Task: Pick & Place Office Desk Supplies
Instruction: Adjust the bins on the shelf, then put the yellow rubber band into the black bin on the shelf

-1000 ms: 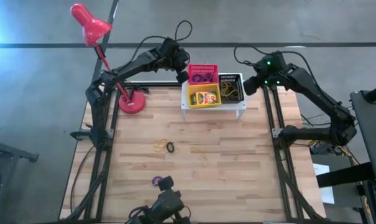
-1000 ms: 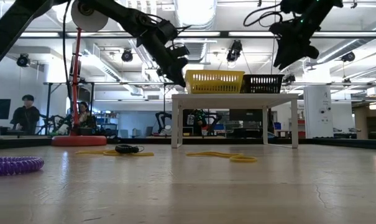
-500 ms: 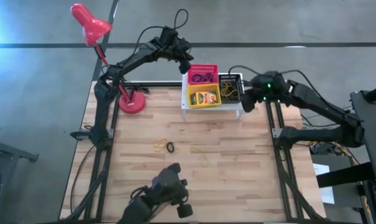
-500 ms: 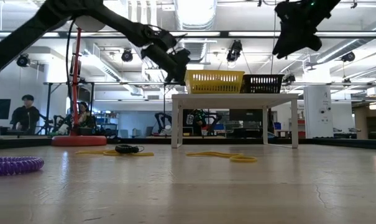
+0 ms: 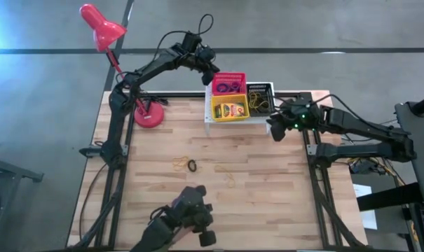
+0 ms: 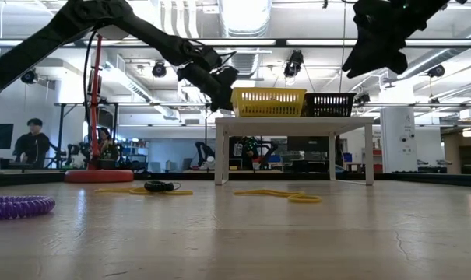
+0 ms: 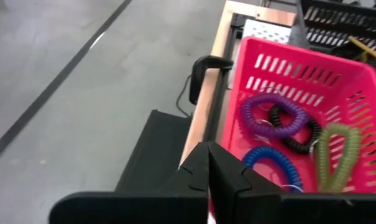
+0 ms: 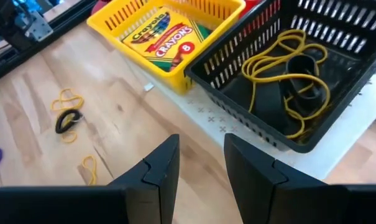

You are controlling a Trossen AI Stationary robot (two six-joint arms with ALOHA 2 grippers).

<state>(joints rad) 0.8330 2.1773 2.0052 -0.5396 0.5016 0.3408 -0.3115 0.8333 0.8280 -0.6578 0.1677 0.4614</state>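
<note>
The left wrist view shows what the high view barely resolves: the pink-red basket point(image 7: 337, 93) holds purple point(image 7: 271, 115), black point(image 7: 296, 127), blue point(image 7: 268, 165) and what appears to be a yellow-green loop point(image 7: 337, 152). The right wrist view shows the crayon box point(image 8: 166, 34) lying in the yellow basket point(image 8: 132, 15) and yellow loops point(image 8: 281, 65) in the black basket point(image 8: 337, 37). All three baskets stand on the white shelf point(image 5: 210, 120). The left gripper point(image 7: 209, 180), just beside the pink-red basket, has its jaws fully closed on nothing. The right gripper point(image 8: 200, 162), beside the shelf, has its jaws partly apart and empty. Loose loops point(image 5: 187, 164) lie on the table point(image 5: 268, 210).
</note>
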